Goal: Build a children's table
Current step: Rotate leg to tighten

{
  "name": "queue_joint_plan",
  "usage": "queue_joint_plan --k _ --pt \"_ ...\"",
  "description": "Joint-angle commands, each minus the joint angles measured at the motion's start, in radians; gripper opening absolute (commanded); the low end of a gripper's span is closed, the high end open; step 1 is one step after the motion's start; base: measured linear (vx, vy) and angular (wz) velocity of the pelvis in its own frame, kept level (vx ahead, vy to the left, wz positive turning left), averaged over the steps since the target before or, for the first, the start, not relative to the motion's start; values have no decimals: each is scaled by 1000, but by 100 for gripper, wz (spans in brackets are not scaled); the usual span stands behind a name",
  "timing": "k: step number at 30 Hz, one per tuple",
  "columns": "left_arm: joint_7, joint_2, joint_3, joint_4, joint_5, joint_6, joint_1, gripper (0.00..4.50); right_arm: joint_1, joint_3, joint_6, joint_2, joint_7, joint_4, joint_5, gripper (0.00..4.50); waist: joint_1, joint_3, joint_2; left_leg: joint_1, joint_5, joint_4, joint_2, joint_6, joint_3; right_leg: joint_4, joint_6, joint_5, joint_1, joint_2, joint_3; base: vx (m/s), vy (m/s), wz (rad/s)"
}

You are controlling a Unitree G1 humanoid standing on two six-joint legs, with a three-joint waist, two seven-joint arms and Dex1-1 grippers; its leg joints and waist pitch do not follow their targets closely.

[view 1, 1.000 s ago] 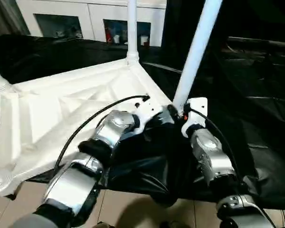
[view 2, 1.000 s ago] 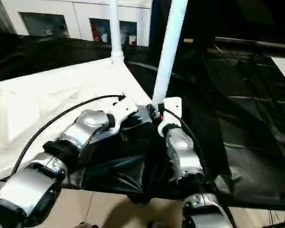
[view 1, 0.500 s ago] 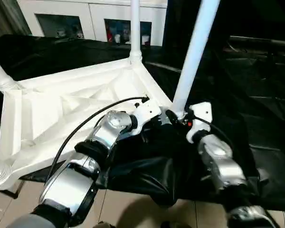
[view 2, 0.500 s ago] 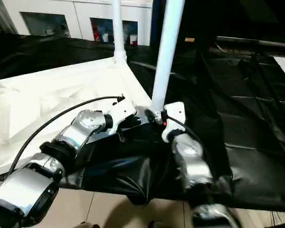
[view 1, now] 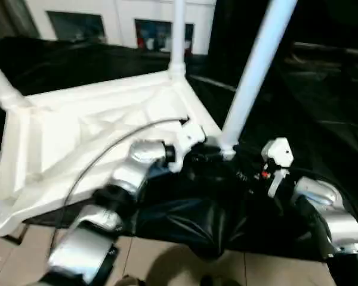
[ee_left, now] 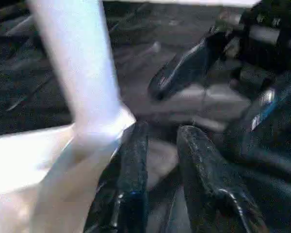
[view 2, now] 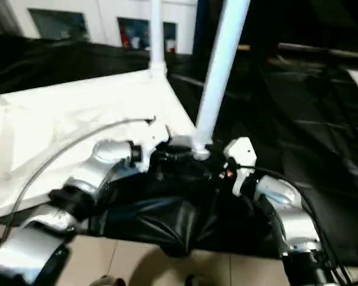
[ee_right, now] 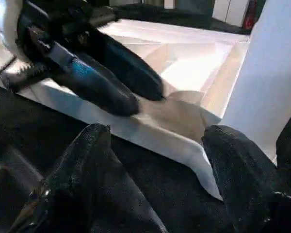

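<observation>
Both tools hold nothing: left tool (ee_left: 160, 160) slightly parted beside the near leg (view 1: 256, 71) of the upturned children's table (view 1: 95, 137); right tool (ee_right: 160, 165) wide open, just short of that corner.

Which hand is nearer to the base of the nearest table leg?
Left. The left hand is right beside the leg base; the right hand is open, a little apart.
</observation>
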Motion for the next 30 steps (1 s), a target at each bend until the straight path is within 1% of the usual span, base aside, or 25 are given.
queue_joint_plan --k 1,2,3,4,5,6,7,8,9,10,11,12,13,15,17,18,19,20,21,22,23,25,26,27,30 --pt "-46 37 -17 -85 -14 76 35 152 -12 15 25 12 2 -18 12 329 4 -67 -16 8 -140 -58 21 92 -5 -72 -217 -226 58 -63 40 0 0 0" --pt "-87 104 -33 -164 -6 137 73 167 -29 25 28 34 -9 -4 4 329 5 -69 -15 10 -133 -59 24 86 -7 -66 -222 -206 59 -66 42 0 0 0" --pt "-90 111 -35 -172 -4 143 77 167 -31 26 28 36 -9 -2 4 329 -6 -67 -16 -6 -106 -66 24 85 -13 -57 -219 -180 65 -65 39 0 0 0" --pt "-135 195 -51 -272 15 219 131 179 -51 40 36 61 -14 12 0 329 -6 -66 -11 3 -128 -66 24 72 -13 -62 -204 -219 58 -65 38 0 0 0" --pt "-137 200 -52 -277 18 221 134 188 -53 40 34 63 -17 15 -3 329 -12 -70 -11 4 -123 -65 26 67 -14 -58 -206 -208 60 -65 40 0 0 0" --pt "-159 246 -60 -319 37 244 166 195 -76 48 21 83 -45 47 -30 329 -12 -71 -5 9 -98 -62 25 64 -11 -56 -216 -167 55 -62 42 0 0 0" --pt "-173 287 -65 -356 57 265 202 204 -106 55 13 110 -63 85 -44 329 -14 -70 -5 11 -83 -61 22 64 -8 -53 -228 -132 54 -58 43 0 0 0" --pt "-173 292 -65 -361 59 268 207 214 -110 56 13 113 -64 90 -45 329 -13 -68 -4 10 -81 -62 22 65 -8 -53 -233 -124 53 -57 43 0 0 0" --pt "-166 321 -58 -426 58 315 258 231 -157 77 7 155 -66 137 -50 329 -14 -69 -11 9 -79 -62 23 62 -6 -49 -240 -109 54 -57 42 0 0 0" --pt "-166 321 -58 -426 58 315 258 231 -157 77 7 155 -66 137 -50 329 -13 -67 -5 10 -82 -64 23 61 -7 -48 -245 -110 53 -59 43 0 0 0" --pt "-159 328 -56 -452 57 333 276 245 -176 84 9 173 -67 152 -49 329 -10 -67 -3 16 -81 -63 25 60 -5 -48 -247 -100 50 -57 43 0 0 0" --pt "-149 338 -58 -485 49 357 292 258 -191 89 5 189 -74 162 -50 329 -10 -66 -8 17 -79 -63 25 62 -3 -48 -250 -92 49 -56 44 0 0 0" --pt "-149 338 -58 -485 49 357 292 269 -191 89 5 189 -74 162 -50 329 -7 -66 -5 16 -76 -64 26 59 -4 -44 -254 -84 50 -58 44 0 0 0" --pt "-133 344 -58 -506 51 374 304 279 -208 89 -2 208 -91 179 -53 329 -5 -65 -6 15 -70 -64 25 53 -3 -42 -249 -71 51 -56 44 0 0 0" --pt "-93 354 -59 -548 63 398 327 290 -254 69 -15 264 -177 242 -68 329 -8 -62 -16 9 -76 -67 20 42 -5 -43 -240 -88 55 -57 44 0 0 0" --pt "-93 354 -59 -548 63 398 327 301 -254 69 -15 264 -177 242 -68 329 -9 -61 -12 13 -93 -67 20 31 -4 -48 -236 -115 52 -59 46 0 0 0" --pt "-61 362 -54 -585 75 424 346 312 -289 42 -18 312 -258 303 -69 329 -12 -62 -18 14 -94 -66 22 23 -3 -46 -232 -115 52 -60 47 0 0 0" --pt "-45 362 -49 -593 80 429 352 320 -303 30 -28 329 -295 330 -73 329 -16 -60 -24 6 -86 -69 20 16 -7 -43 -229 -121 56 -60 47 0 0 0" --pt "-29 360 -42 -600 86 433 358 320 -315 18 -38 345 -330 355 -77 329 -16 -60 -23 10 -94 -68 18 14 -5 -47 -225 -132 53 -59 48 0 0 0" --pt "2 359 -28 -603 104 434 366 320 -345 -13 -68 365 -426 421 -100 329 -20 -61 -25 9 -84 -66 19 10 -5 -43 -224 -124 51 -60 49 0 0 0" --pt "7 359 -25 -602 107 434 367 320 -351 -18 -74 368 -443 432 -104 329 -20 -61 -25 8 -81 -66 15 6 -4 -44 -220 -124 52 -56 48 0 0 0" --pt "27 363 -12 -594 120 423 370 320 -375 -50 -106 367 -512 483 -115 329 -21 -61 -28 9 -93 -64 15 5 -3 -42 -209 -112 50 -52 49 0 0 0" --pt "37 364 -7 -595 127 422 373 320 -387 -61 -124 361 -549 508 -123 329 -17 -59 -26 14 -104 -65 16 2 -1 -45 -202 -120 45 -52 49 0 0 0" --pt "47 367 -1 -596 133 418 377 320 -401 -81 -141 351 -588 537 -122 329 -14 -59 -27 14 -106 -64 15 0 0 -43 -197 -120 44 -50 49 0 0 0" --pt "59 371 2 -595 135 413 381 320 -418 -100 -159 332 -641 569 -130 329 -8 -60 -26 17 -106 -63 14 -4 1 -39 -190 -95 42 -46 48 0 0 0"
